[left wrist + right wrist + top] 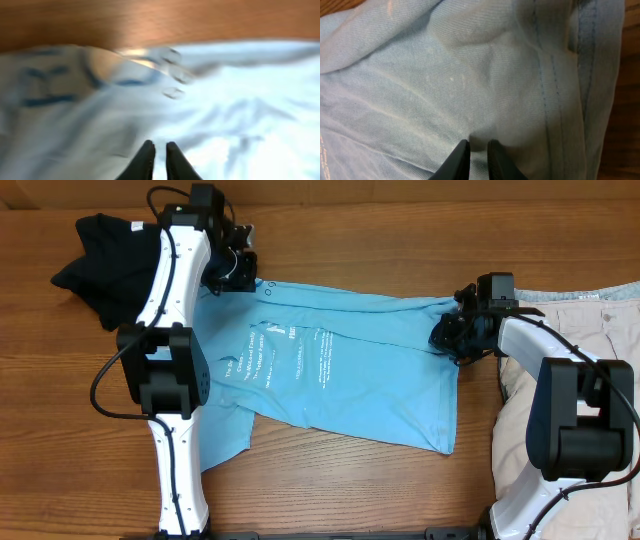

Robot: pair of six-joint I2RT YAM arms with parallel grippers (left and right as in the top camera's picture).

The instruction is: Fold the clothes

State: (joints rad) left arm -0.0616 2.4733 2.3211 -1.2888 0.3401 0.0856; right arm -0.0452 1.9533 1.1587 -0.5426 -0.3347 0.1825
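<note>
The light blue T-shirt [350, 370] with white lettering lies spread across the middle of the table, partly doubled over. My left gripper [243, 272] is at its far left corner by the collar, its fingers [160, 146] nearly closed above the blue cloth [240, 100]; that view is blurred. My right gripper [450, 335] is at the shirt's far right edge, its fingers [478, 144] part open at a fold of the cloth [445, 75] near the stitched hem. The black garment [100, 265] lies at the far left. The beige shorts [600, 330] lie at the right.
The wooden table [380, 240] shows bare behind the shirt. The left arm reaches over the shirt's left sleeve area. The right arm reaches over the beige shorts.
</note>
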